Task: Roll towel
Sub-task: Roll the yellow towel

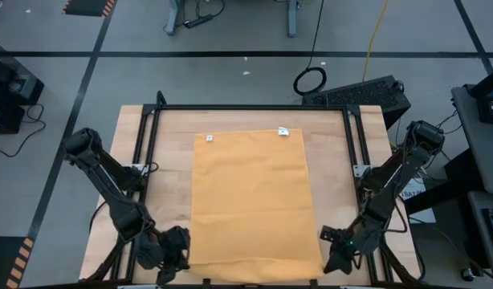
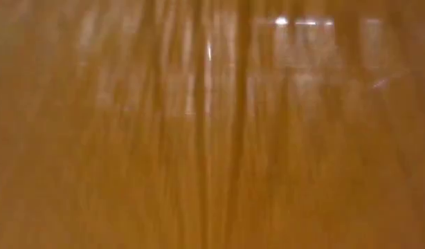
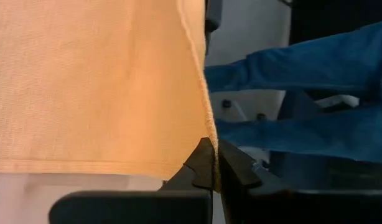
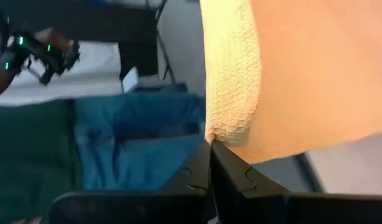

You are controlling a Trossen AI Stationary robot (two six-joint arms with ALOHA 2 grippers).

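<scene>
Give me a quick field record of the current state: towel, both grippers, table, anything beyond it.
towel: mustard-yellow towel with its far part on the table and near edge lifted, two small white tags at its far edge
left gripper: left gripper shut on the towel's near left corner
right gripper: right gripper shut on the towel's near right corner
roll: not yet begun
low view: filled by yellow cloth
beyond table: person in blue trousers, seen from both wrist views

Low view blocked by blurred towel (image 2: 212,138); table + arms hidden.
</scene>
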